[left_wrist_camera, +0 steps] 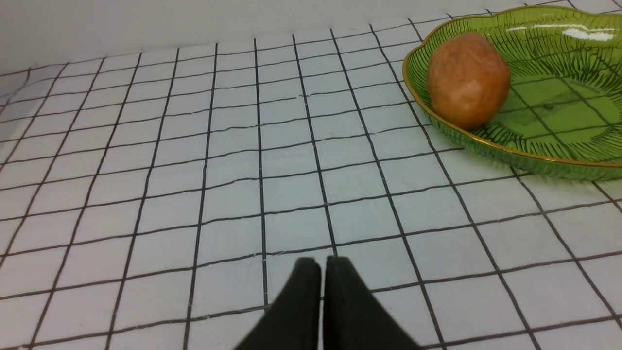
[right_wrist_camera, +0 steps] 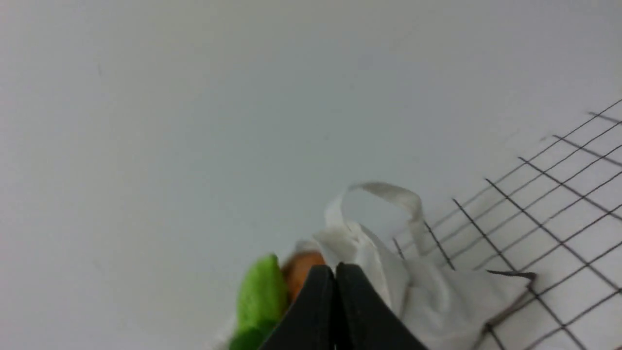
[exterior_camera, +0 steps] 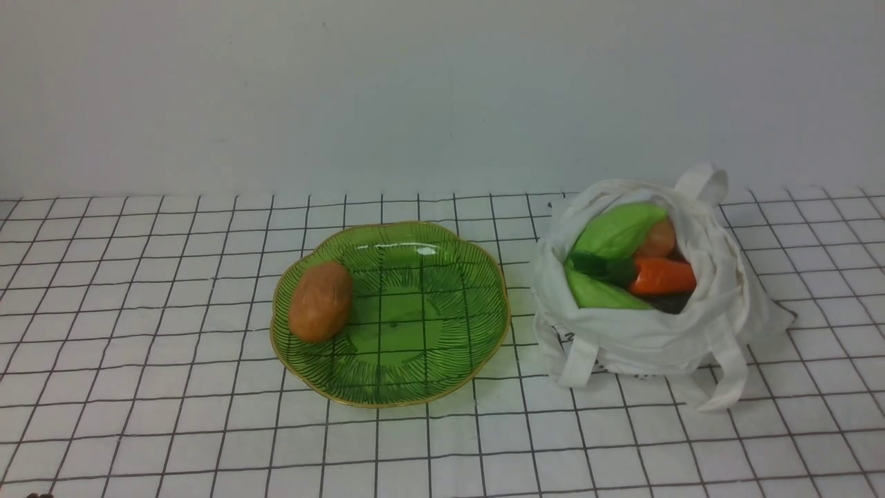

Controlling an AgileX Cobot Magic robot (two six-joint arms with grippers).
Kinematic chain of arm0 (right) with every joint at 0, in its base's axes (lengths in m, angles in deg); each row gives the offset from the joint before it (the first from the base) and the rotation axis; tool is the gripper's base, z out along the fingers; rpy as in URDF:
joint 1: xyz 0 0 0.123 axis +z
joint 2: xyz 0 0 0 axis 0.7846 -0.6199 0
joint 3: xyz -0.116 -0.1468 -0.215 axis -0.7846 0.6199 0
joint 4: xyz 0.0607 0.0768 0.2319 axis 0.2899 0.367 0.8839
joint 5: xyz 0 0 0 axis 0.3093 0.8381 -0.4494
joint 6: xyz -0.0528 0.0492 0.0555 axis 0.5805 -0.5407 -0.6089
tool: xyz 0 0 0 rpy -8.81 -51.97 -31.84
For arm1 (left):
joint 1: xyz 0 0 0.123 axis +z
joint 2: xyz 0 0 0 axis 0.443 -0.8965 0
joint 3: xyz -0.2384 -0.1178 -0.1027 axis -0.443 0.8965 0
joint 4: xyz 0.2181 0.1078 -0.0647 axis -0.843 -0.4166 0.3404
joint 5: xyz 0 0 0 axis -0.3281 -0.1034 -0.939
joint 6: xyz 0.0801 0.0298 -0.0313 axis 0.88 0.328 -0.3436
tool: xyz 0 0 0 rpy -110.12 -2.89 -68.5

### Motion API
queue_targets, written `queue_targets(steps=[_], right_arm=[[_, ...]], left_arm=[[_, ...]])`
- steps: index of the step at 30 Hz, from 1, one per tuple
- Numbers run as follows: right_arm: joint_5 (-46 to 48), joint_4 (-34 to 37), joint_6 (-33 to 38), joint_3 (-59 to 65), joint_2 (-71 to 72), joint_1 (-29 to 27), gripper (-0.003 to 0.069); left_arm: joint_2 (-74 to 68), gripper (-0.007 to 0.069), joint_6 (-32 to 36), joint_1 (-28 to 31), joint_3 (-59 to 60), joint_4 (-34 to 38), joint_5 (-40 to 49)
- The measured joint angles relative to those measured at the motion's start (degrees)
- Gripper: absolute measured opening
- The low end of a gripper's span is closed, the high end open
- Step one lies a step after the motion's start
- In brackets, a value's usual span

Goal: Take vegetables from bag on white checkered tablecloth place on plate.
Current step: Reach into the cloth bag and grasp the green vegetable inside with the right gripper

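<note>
Your left gripper (left_wrist_camera: 321, 262) has its two black fingers pinched together with only a hairline slit between them and nothing in there. It hangs low over a bare patch of the white checkered tablecloth with thin black grid lines (left_wrist_camera: 194, 160). The translucent green glass plate with the wavy gold rim (left_wrist_camera: 534, 163) is well apart from those tips. One tan-brown oval toy potato (left_wrist_camera: 466, 80) lies in the plate against the rim on the robot's left side, so it's nowhere near the fingers either.

Same deal for your right gripper (right_wrist_camera: 335, 268): black fingers shut tight against each other, empty. That wrist cam is blurry, but the tips line up right at the mouth edge of the soft white cloth tote bag (right_wrist_camera: 437, 291). A light green gourd (right_wrist_camera: 260, 291) and an orange-tan lump (right_wrist_camera: 299, 272) peek out just beside them. Can't tell if the tips actually touch the cloth.

From the front view, the bag stands on the tablecloth just beside the plate on the robot's right, with a sliver of cloth between them. Its mouth gapes toward the camera. Inside you've got the upper gourd (exterior_camera: 617, 230), the lower gourd (exterior_camera: 601, 294), an orange carrot with a dark green top (exterior_camera: 662, 275) lying between them, and a second potato (exterior_camera: 657, 240) tucked behind the carrot. One strap loop sticks up at the back.
</note>
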Motion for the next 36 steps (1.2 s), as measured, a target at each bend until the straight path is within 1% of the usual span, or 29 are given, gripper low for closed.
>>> queue_targets(steps=[2,5,9,11,13,15,16,18,19,20,21,22,23,25,26,29,30,31,32,33,34,35,36], right_arm=[[-1.55,4.05,-0.01,0.0,0.0,-0.05,-0.0014],[-3.26,7.68,0.41,0.0,0.0,-0.11,-0.0014],[-3.26,9.09,0.64,0.0,0.0,-0.11,-0.0014],[-3.67,10.51,-0.31,0.0,0.0,-0.11,-0.0014],[-6.33,13.6,-2.36,0.0,0.0,-0.11,-0.0014],[-9.37,14.05,-3.05,-0.06,0.0,-0.11,-0.0014],[-10.01,12.87,-2.64,-1.27,0.0,-0.11,-0.0014],[-8.43,10.1,-1.61,-3.95,0.0,-0.11,-0.0014],[-5.11,6.19,-0.36,-7.86,-0.18,-0.11,-0.0014],[-4.54,5.57,-0.18,-8.49,-0.18,-0.11,-0.0014],[1.39,0.11,1.21,-13.85,-2.18,-0.11,-0.0014],[3.65,-1.51,1.77,-16.58,-3.83,-0.11,-0.0014],[9.42,-4.67,2.76,-20.59,-6.93,-0.11,-0.0014],[15.83,-6.93,4.38,-25.1,-11.34,-0.11,-0.0014],[20.71,-8.15,6.35,-28.82,-15.59,-0.11,-0.0014],[34.88,-9.41,12.46,-36.64,-26.5,-0.11,-0.0014],[38.14,-9.57,13.6,-39.08,-29.71,-0.11,-0.0014],[38.91,-9.57,13.91,-39.55,-31.31,-0.11,-0.0014],[44.18,-9.63,15.72,-42.9,-37.56,-0.11,-0.0014],[46.58,-9.45,16.01,-44.8,-41.33,-0.11,-0.0014],[47.3,-9.29,16.13,-45.15,-42.08,-0.11,-0.0014],[49.87,-7.14,16.12,-48.51,-49.17,-0.11,-0.0014],[50.82,-4.86,16.44,-50.53,-53.29,-0.11,-0.0014]], left_arm=[[0.0,-0.0008,0.0,0.0,0.0,0.0,0.0],[0.0,-0.0008,0.0,0.0,0.0,0.0,0.0],[0.0,-0.0008,0.0,0.0,0.0,0.0,0.0],[0.0,-0.0008,0.0,0.0,0.0,0.0,0.0],[0.0,-0.0008,0.0,0.0,0.0,0.0,0.0],[0.0,-0.0008,0.0,0.0,0.0,0.0,0.0],[0.0,-0.0008,0.0,0.0,0.0,0.0,0.0],[0.0,-0.0008,0.0,0.0,0.0,0.0,0.0],[0.0,-0.0008,0.0,0.0,0.0,0.0,0.0],[0.0,-0.0008,0.0,0.0,0.0,0.0,0.0],[0.0,-0.0008,0.0,0.0,0.0,0.0,0.0],[0.0,-0.0008,0.0,0.0,0.0,0.0,0.0],[0.0,-0.0008,0.0,0.0,0.0,0.0,0.0],[0.0,-0.0008,0.0,0.0,0.0,0.0,0.0],[0.0,-0.0008,0.0,0.0,0.0,0.0,0.0],[0.0,-0.0008,0.0,0.0,0.0,0.0,0.0],[0.0,-0.0008,0.0,0.0,0.0,0.0,0.0],[0.0,-0.0008,0.0,0.0,0.0,0.0,0.0],[0.0,-0.0008,0.0,0.0,0.0,0.0,0.0],[0.0,-0.0008,0.0,0.0,0.0,0.0,0.0],[0.0,-0.0008,0.0,0.0,0.0,0.0,0.0],[0.0,-0.0008,0.0,0.0,0.0,0.0,0.0],[0.0,-0.0008,0.0,0.0,0.0,0.0,0.0]])
